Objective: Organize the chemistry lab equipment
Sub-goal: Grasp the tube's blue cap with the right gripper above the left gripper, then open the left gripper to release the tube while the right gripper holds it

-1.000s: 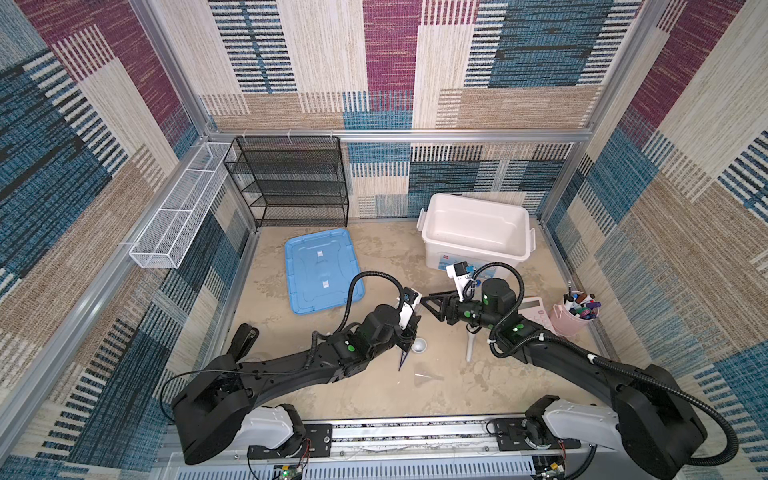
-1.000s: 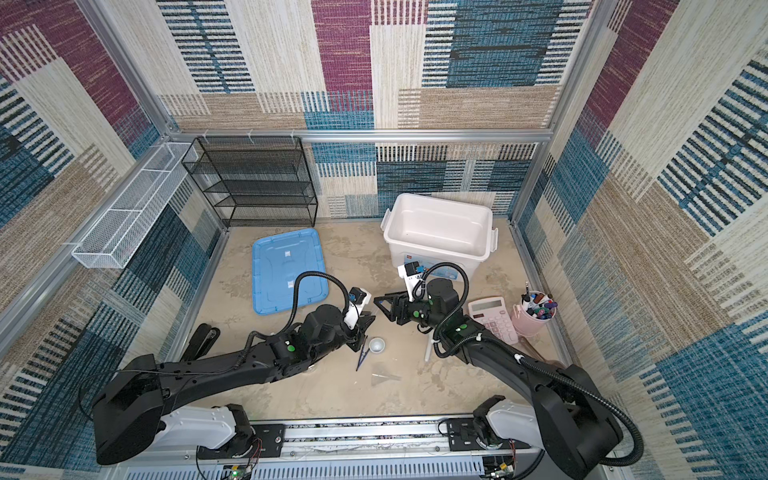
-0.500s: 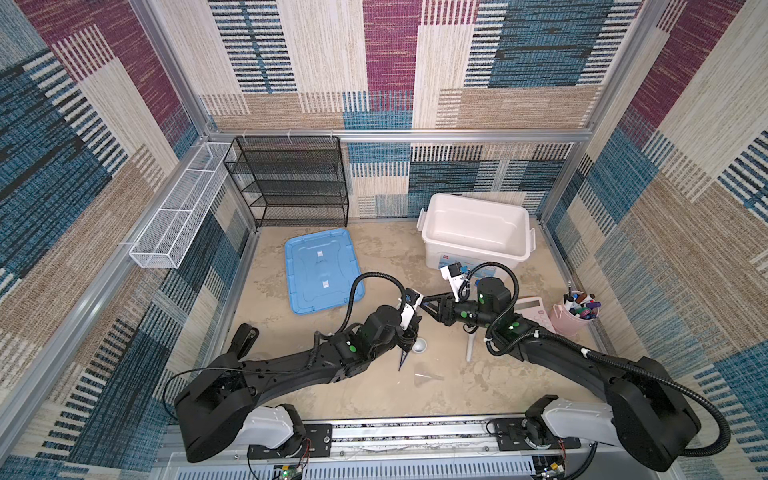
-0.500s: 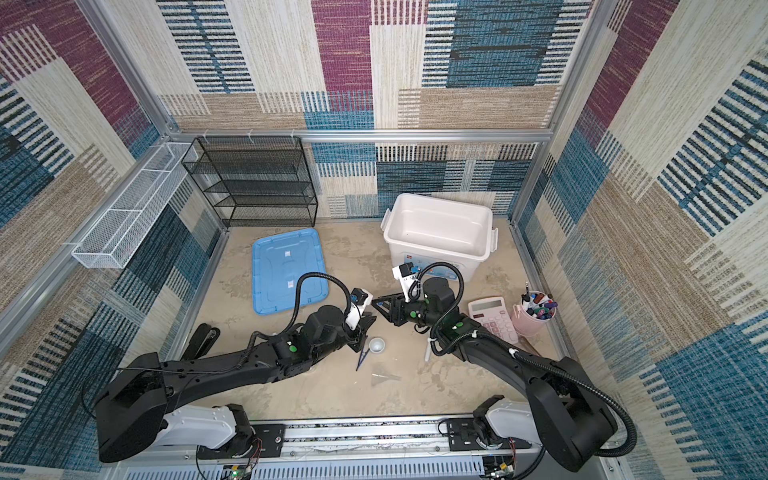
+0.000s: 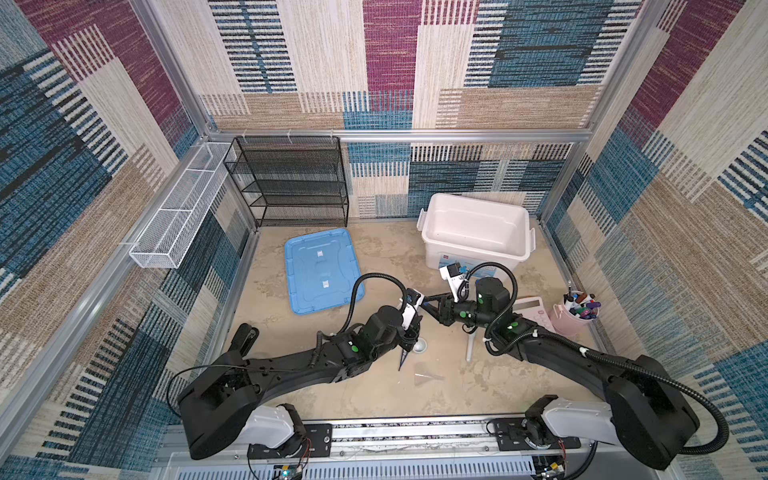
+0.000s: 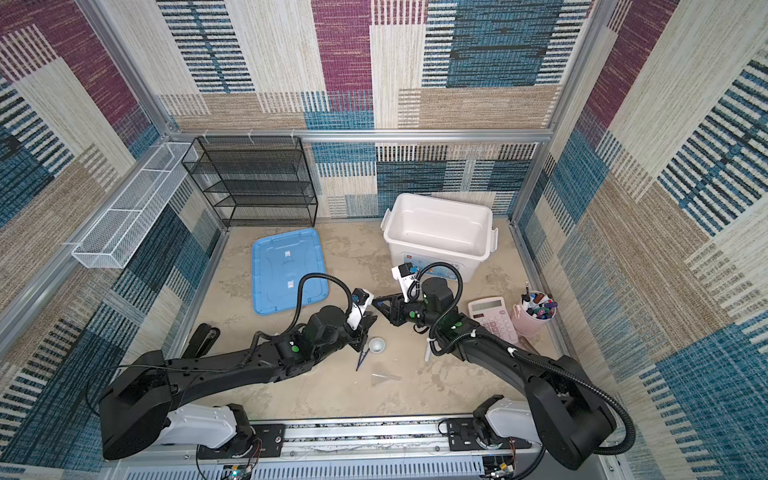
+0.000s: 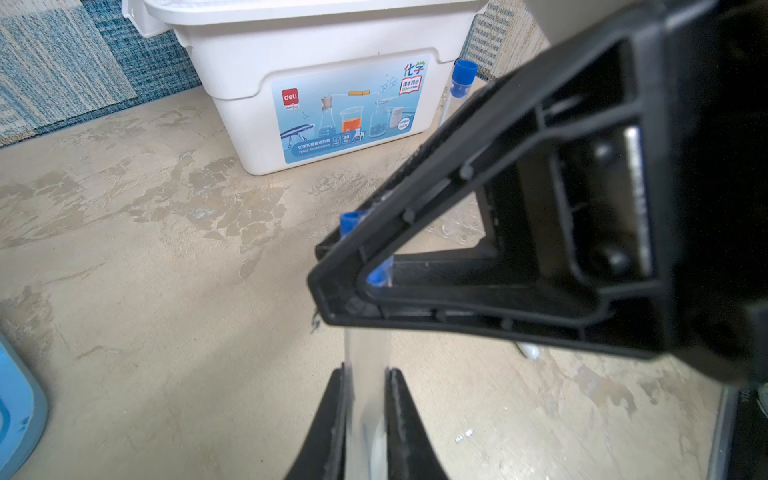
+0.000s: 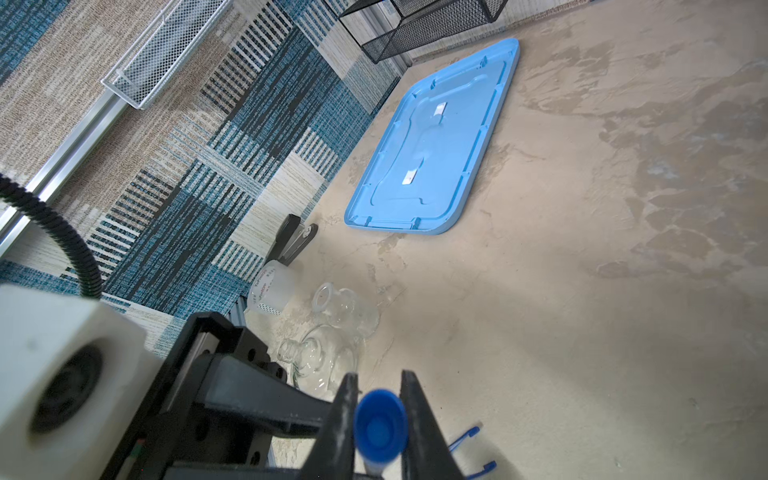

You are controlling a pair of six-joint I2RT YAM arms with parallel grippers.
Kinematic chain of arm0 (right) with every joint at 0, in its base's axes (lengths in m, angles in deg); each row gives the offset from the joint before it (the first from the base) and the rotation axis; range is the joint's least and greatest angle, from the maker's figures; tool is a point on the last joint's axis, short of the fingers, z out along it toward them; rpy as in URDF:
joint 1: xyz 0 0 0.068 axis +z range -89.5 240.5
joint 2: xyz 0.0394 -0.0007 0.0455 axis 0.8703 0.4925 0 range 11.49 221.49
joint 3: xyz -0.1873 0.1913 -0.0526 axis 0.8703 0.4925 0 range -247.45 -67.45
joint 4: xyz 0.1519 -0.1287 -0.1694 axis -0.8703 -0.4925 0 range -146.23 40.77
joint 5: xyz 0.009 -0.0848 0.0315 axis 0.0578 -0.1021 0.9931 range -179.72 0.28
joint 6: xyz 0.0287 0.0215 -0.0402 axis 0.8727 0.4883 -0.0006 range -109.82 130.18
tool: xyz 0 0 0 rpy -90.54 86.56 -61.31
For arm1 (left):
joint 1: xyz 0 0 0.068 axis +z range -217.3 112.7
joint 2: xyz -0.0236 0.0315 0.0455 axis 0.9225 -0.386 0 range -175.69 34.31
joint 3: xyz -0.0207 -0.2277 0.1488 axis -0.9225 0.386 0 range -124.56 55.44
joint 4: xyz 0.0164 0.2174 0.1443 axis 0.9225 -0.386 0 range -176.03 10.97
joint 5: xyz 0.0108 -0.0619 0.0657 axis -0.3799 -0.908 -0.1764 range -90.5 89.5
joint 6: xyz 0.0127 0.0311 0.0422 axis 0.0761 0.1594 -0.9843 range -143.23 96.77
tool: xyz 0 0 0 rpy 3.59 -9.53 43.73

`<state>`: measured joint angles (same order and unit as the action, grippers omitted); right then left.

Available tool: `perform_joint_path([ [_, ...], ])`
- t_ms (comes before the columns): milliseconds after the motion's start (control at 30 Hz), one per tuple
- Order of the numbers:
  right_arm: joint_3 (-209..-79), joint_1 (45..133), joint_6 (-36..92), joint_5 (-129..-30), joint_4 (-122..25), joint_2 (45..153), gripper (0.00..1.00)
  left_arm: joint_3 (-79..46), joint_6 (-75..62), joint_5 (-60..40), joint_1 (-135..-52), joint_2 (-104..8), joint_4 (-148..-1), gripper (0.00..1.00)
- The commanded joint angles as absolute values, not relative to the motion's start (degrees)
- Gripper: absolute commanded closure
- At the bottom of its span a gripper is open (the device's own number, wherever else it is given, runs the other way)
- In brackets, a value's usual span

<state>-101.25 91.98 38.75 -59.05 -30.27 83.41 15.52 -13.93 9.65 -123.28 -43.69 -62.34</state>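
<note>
Currently, both top views show the funnel (image 5: 426, 377), dark blue tweezers (image 5: 403, 358) and mortar (image 5: 419, 345) lying on the table (image 5: 478, 386) below frame centre. Just beyond, only the wrist views resolve the grip: the left pincer (image 7: 367, 370) is clamped on the clear body of a test tube (image 7: 368, 345), while the right pincer (image 8: 380, 376) is closing around its blue cap (image 8: 380, 428). One second earlier the right pincer stood wider. Only the right wrist view shows the beaker (image 8: 272, 291) and flask (image 8: 345, 309), lower left.
</note>
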Motion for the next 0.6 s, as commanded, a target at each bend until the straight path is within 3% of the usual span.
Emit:
perform_joint_path([
  [0, -101.8, 92.2, 38.2, -59.8, -30.4, 82.9, 0.82, 15.3, -14.7, 10.3, -123.2, -43.5, -60.3, 0.88],
  [133, -101.6, 92.2, 37.7, -61.0, -31.4, 81.9, 0.83, 15.2, -14.4, 10.6, -123.2, -43.7, -60.5, 0.85],
  [567, -101.0, 92.2, 34.2, -73.7, -43.5, 70.8, 0.84, 19.4, -12.8, 16.3, -123.3, -39.5, -60.5, 0.3],
])
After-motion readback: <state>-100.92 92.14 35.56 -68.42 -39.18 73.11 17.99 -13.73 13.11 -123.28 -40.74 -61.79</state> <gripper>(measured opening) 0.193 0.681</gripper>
